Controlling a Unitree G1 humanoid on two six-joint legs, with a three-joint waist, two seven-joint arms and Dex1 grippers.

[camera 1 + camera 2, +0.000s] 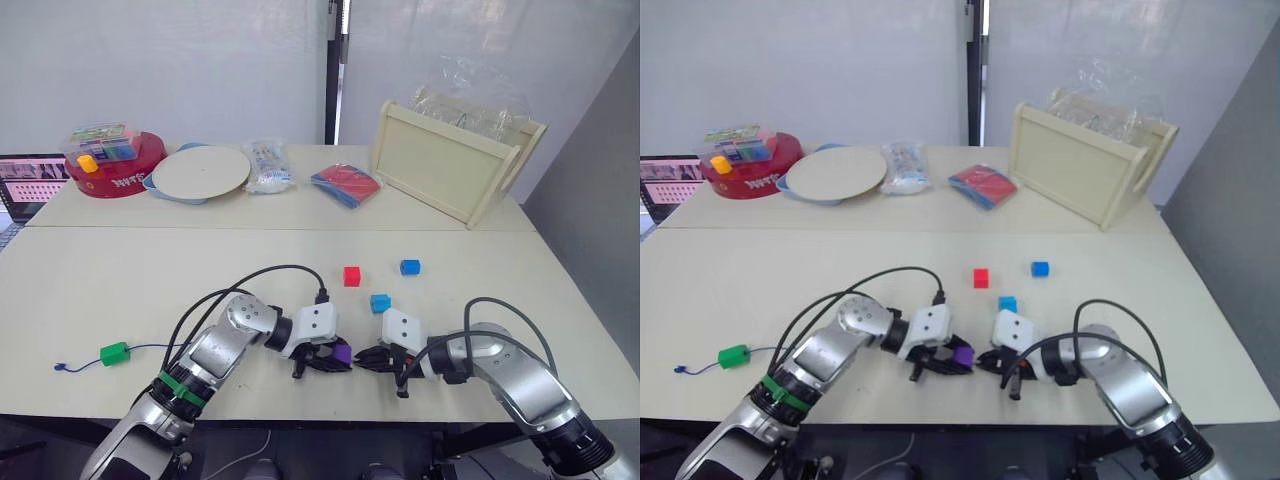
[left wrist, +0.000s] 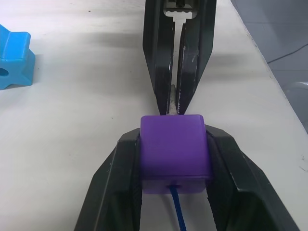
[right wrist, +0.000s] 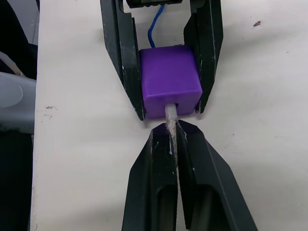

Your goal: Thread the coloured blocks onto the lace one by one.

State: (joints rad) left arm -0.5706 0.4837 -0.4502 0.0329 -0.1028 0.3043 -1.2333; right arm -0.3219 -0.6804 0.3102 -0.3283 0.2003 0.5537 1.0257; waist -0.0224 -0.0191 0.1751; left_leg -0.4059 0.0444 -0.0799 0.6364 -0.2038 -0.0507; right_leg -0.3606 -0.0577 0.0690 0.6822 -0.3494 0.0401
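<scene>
Looking down at the near edge of the table [image 1: 120,290], you are seeing the purple block [image 2: 174,150] clamped between the 2 black fingers of the left gripper [image 2: 175,166], its hole facing the right gripper [image 3: 172,144]. The lace [image 2: 177,211] is running dark blue into the block's back face, and its pale stiff tip [image 3: 170,114] is sticking out the front, pinched between the closed right fingers just beside the block. The green block [image 1: 114,353] is sitting threaded near the lace's far end. The red block [image 1: 351,276], dark blue block [image 1: 410,267] and light blue block [image 1: 380,303] are lying loose beyond the grippers.
</scene>
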